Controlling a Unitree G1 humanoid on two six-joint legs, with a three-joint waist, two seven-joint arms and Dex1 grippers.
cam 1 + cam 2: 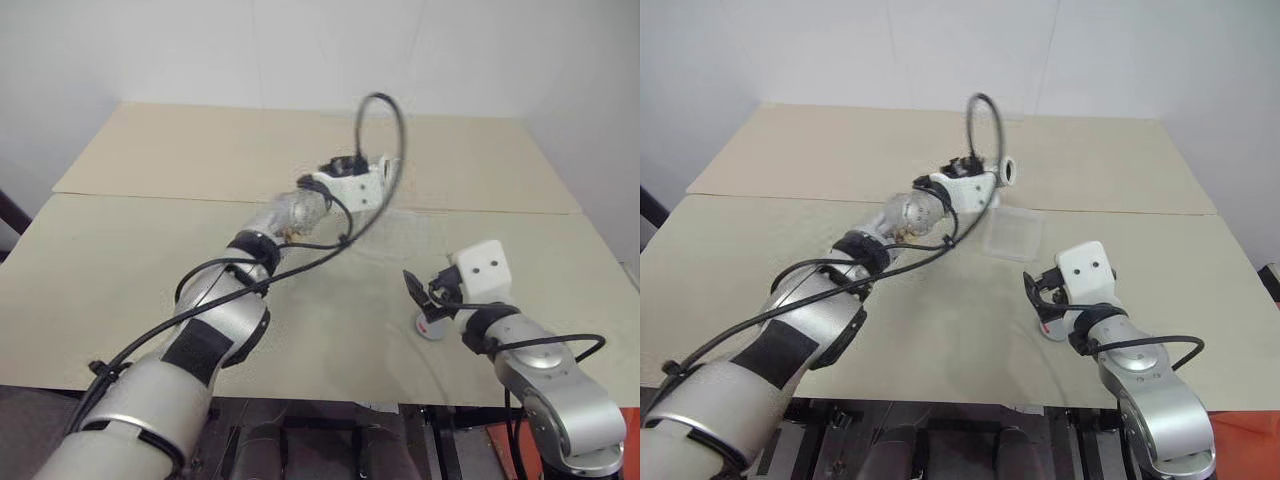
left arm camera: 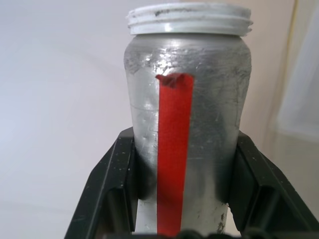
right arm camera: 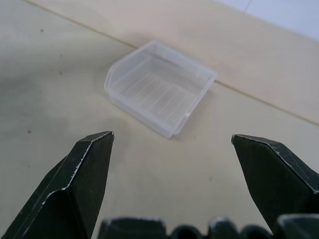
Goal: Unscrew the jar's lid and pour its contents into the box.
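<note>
Jar [image 2: 187,129] between left tool [image 2: 187,199] fingers [image 2: 114,189]

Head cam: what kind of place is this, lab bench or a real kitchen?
Most likely a lab test bench, not a kitchen: a bare beige table against plain white walls, with just the props on hand, a clear plastic box, a lid and the jar in the left hand.

Jar [image 2: 187,129] base cut off — lid [image 1: 430,327] half hidden behind right hand [image 1: 425,298].
</note>
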